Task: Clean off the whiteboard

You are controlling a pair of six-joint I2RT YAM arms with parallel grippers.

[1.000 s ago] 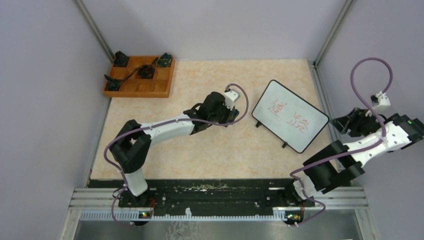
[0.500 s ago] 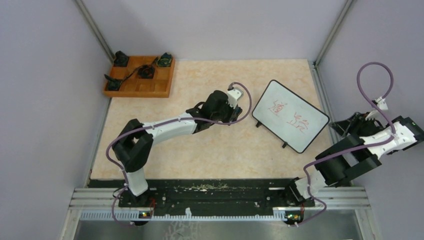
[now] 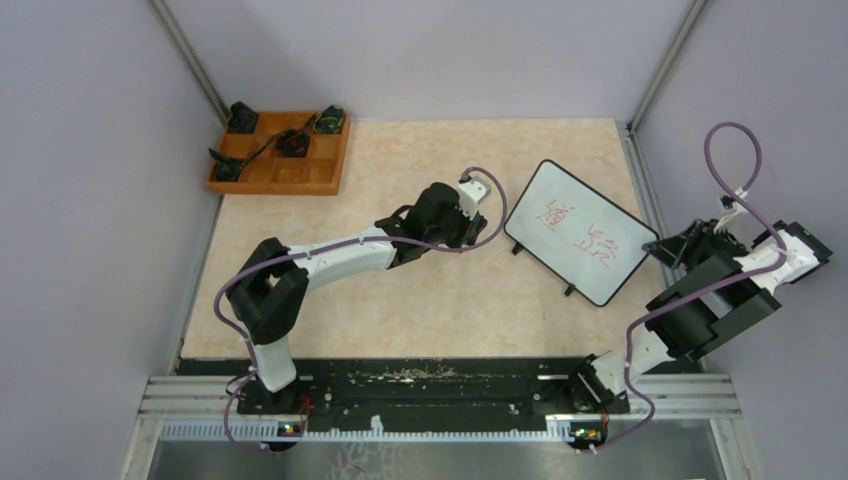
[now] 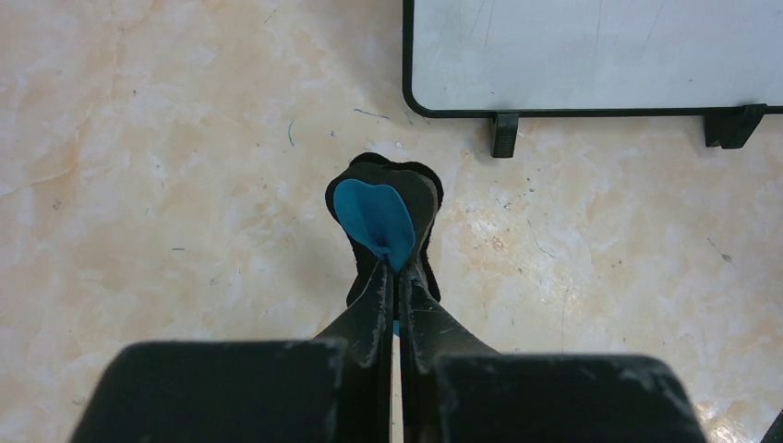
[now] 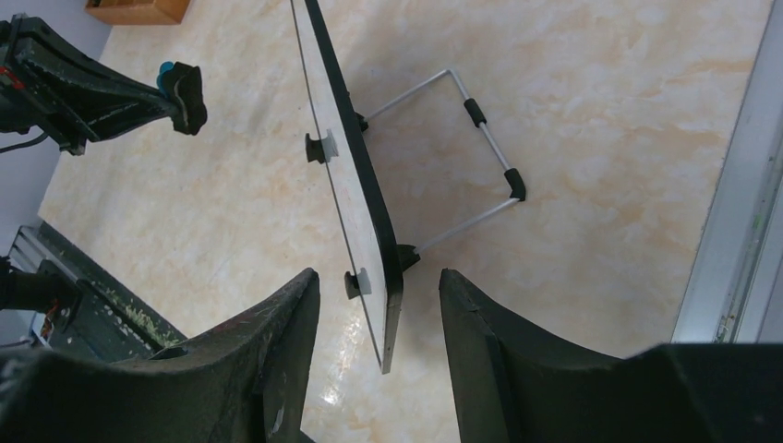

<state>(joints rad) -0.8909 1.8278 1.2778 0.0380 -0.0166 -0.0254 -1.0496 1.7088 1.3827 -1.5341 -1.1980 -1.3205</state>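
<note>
"Blue face on a dark, soft-looking pad: is that what the left gripper (image 4: 395, 277) has?"

"Yes. Its fingers are pinched tight on the eraser (image 4: 379, 217), with the rounded pad sticking out ahead of the tips. Held that way, the pad would likely meet the board before the fingers do."

"And where does the whiteboard (image 3: 580, 230) sit?"

"Near the right edge of the table (image 3: 400, 310), turned at an angle to it. The eraser is close to the board's framed lower edge but apart from it, just by one of the small black feet (image 4: 503, 134)."

"What is the right gripper (image 5: 379, 277) doing?"

"Its jaws stand apart, one on either side of the board's near corner. Whether they touch it is hard to tell. The likely purpose is to steady the board against the push of wiping."

"Does it need steadying?"

"Probably. It leans on a thin wire stand (image 5: 480, 120) with black sleeves, and the marbled stone-look tabletop looks smooth, so it could slide."

"The board itself?"

"A flat, glossy white panel with rounded corners and a thin black frame. The red marks (image 3: 597, 243) are unwiped."
</note>
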